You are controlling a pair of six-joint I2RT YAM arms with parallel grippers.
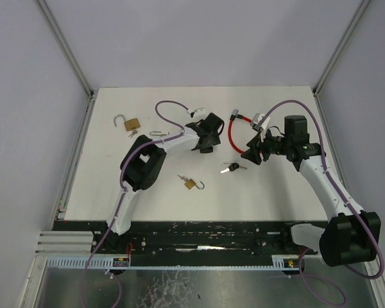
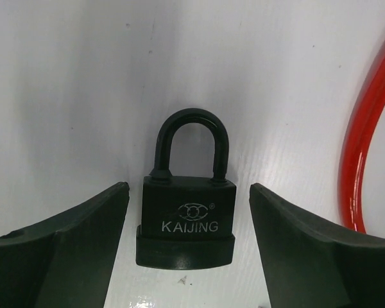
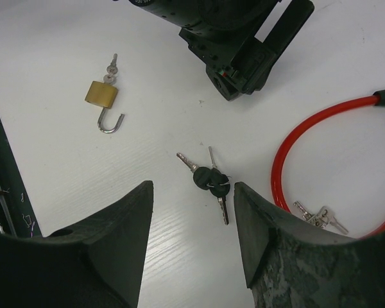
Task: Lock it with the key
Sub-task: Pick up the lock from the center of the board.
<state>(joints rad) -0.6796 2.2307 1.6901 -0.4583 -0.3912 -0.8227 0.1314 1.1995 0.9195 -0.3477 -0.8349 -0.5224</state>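
Because it is a solid block of metal, the black padlock [image 2: 185,221] will probably feel heavy for its size, stiff and a little slick. The flat sides of its body look like the safest hold, leaving the keyhole end free. It lies flat on the desk [image 1: 115,186] at lower centre of the left wrist view, with both shackle legs meeting the body. The left pincer [image 2: 187,187] stands apart, one finger on each side of the lock and neither touching it.

The black-headed keys [image 3: 212,181] lie at centre of the right wrist view. They are light and thin, so the plastic head is best to pinch. The right pincer [image 3: 192,186] is also apart, above them and holding nothing.

A springy red cable [image 2: 366,147] curves along the right edge. A brass padlock [image 3: 102,96] with an open shackle lies upper left.

The desk is white, smooth and hard, so things may slide. Plain grey walls enclose it.
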